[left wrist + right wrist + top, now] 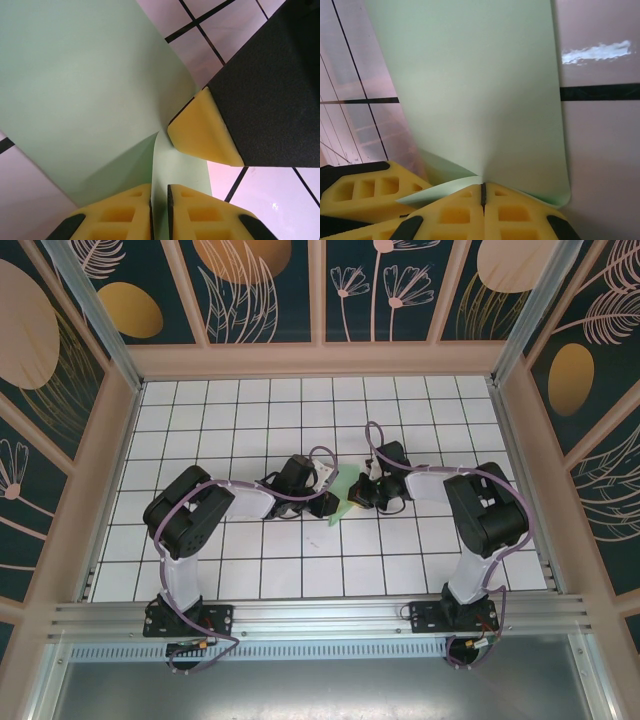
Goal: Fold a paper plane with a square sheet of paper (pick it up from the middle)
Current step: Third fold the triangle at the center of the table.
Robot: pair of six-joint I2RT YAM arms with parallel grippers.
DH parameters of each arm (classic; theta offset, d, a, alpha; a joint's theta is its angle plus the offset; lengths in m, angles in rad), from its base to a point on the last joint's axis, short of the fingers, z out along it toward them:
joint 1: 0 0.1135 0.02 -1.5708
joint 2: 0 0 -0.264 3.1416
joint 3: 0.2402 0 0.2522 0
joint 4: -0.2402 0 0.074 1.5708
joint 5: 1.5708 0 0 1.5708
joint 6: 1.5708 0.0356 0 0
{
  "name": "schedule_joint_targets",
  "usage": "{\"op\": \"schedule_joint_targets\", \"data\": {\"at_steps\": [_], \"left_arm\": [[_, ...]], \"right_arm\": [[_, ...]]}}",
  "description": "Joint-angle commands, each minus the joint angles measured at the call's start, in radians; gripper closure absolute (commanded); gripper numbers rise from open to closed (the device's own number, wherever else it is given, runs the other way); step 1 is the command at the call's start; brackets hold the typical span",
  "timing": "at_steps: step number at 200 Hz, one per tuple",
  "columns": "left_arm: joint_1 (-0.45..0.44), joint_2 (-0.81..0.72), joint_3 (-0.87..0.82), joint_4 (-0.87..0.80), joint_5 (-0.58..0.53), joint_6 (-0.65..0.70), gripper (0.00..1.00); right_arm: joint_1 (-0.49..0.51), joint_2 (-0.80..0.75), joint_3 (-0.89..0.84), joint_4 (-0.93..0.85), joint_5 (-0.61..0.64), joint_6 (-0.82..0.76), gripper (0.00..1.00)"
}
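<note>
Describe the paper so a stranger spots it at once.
On the white gridded table, look to the middle. Pinched by the right tool only is the square sheet of paper, the only pale mint-green thing there.

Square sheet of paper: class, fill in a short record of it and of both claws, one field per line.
Item: square sheet of paper, pale mint green, plain
Place: middle of the gridded table, between the two arms
Shape: bowed and creased, not lying flat; no plane shape yet
Left claw: part open, paper between its pads
Right claw: shut on the sheet, close beside the other
</note>
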Motion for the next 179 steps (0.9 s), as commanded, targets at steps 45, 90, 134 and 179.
{"op": "schedule_joint_targets", "data": {"at_steps": [45, 90, 134, 179], "left_arm": [[0.004, -0.001, -0.037, -0.001, -0.006, -0.021, 0.85], [0.004, -0.003, -0.039, 0.010, 0.002, -0.033, 0.92], [0.003, 0.001, -0.039, 0.010, 0.007, -0.033, 0.92], [0.003, 0.001, -0.048, 0.016, -0.002, -0.041, 1.00]], "right_arm": [[-0.041, -0.134, -0.043, 0.012, 0.008, -0.002, 0.91], [-0.065, -0.116, -0.045, 0.037, -0.046, -0.007, 0.91], [-0.064, -0.101, -0.050, 0.033, -0.040, -0.009, 0.91], [-0.062, -0.062, -0.060, 0.048, -0.046, -0.012, 0.91]]}}
